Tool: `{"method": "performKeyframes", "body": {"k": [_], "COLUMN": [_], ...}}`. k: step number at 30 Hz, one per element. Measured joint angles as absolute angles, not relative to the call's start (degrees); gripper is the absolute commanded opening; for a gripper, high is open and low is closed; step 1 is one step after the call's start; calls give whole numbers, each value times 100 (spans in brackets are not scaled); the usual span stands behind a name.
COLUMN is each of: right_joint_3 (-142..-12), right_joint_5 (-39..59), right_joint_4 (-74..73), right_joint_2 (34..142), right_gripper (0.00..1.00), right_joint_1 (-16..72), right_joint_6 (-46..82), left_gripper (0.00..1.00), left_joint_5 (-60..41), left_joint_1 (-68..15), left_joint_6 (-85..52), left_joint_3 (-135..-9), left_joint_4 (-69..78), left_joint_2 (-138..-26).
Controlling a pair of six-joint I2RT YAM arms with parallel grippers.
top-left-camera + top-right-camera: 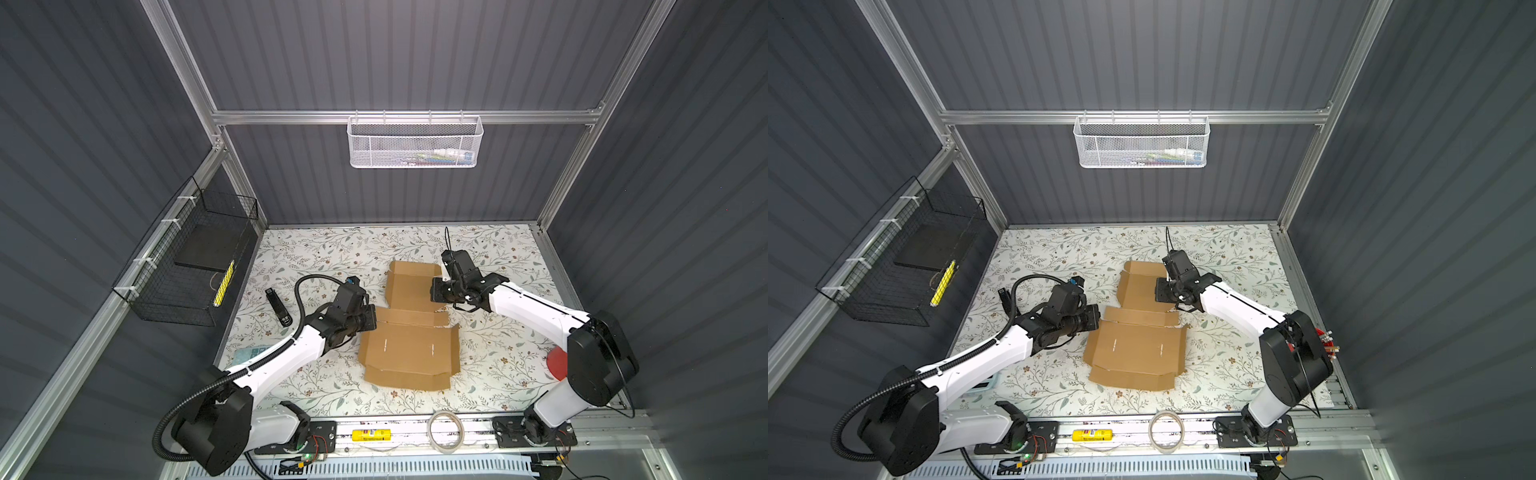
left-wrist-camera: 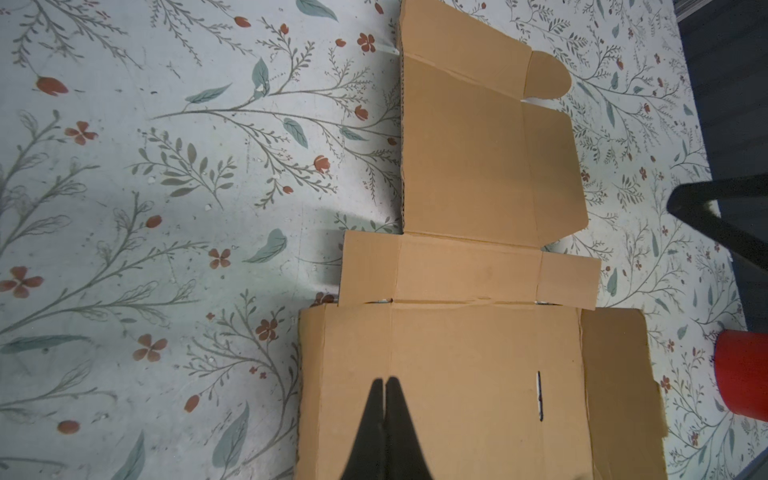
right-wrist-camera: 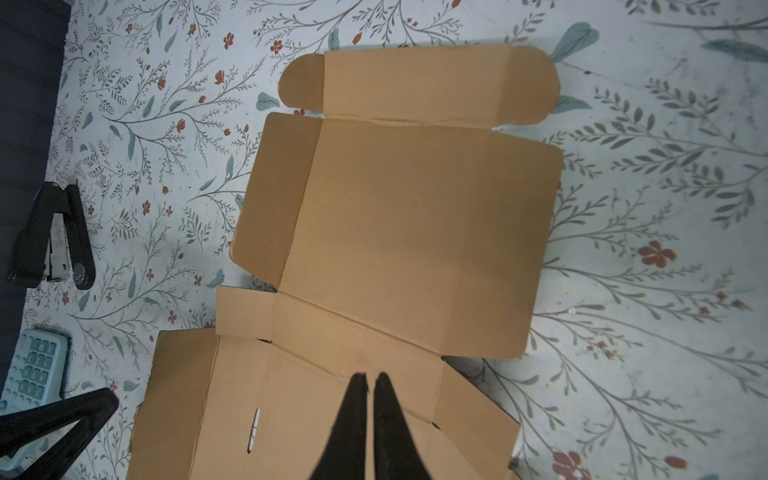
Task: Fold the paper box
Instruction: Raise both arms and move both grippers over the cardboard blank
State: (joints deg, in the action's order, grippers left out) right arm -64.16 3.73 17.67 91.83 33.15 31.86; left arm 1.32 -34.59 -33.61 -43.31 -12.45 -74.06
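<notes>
At the near rail a clear tape ring [image 1: 446,431] and a yellow tube [image 1: 368,434] are lying on bare metal. Past them the box [image 1: 409,353] is lying unfolded mid-table [image 1: 498,365] on the floral sheet. It is matte brown corrugated card, its near square panel is showing two thin slits, and its side flaps are tilting up a little. I am holding my left gripper [image 2: 385,386] over that panel's left part, its black tapered fingers pressed together on nothing. My right gripper [image 3: 370,380] is hanging over the narrow creased strip beyond, fingers all but meeting, also empty. Neither is touching the card. The lid panel with rounded tabs is stretching away behind. A black stapler [image 1: 277,306] is lying left, and a red cup [image 1: 557,363] is standing right. A white mesh basket [image 1: 415,143] is hanging on the back wall.
</notes>
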Motion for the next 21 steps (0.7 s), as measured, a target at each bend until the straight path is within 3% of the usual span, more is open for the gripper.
{"method": "performKeyframes", "body": {"k": [21], "right_joint_3": [-5450], "right_joint_5": [296], "right_joint_4": [2449], "right_joint_2": [8394], "right_gripper": [10], "right_joint_1": [4228], "right_joint_6": [4156], "left_gripper": [0], "left_joint_5": [-565], "left_joint_1": [-3459], "left_joint_6": [-2464], "left_joint_3": [-7500], "left_joint_4": [-917], "left_joint_2": [-10901]}}
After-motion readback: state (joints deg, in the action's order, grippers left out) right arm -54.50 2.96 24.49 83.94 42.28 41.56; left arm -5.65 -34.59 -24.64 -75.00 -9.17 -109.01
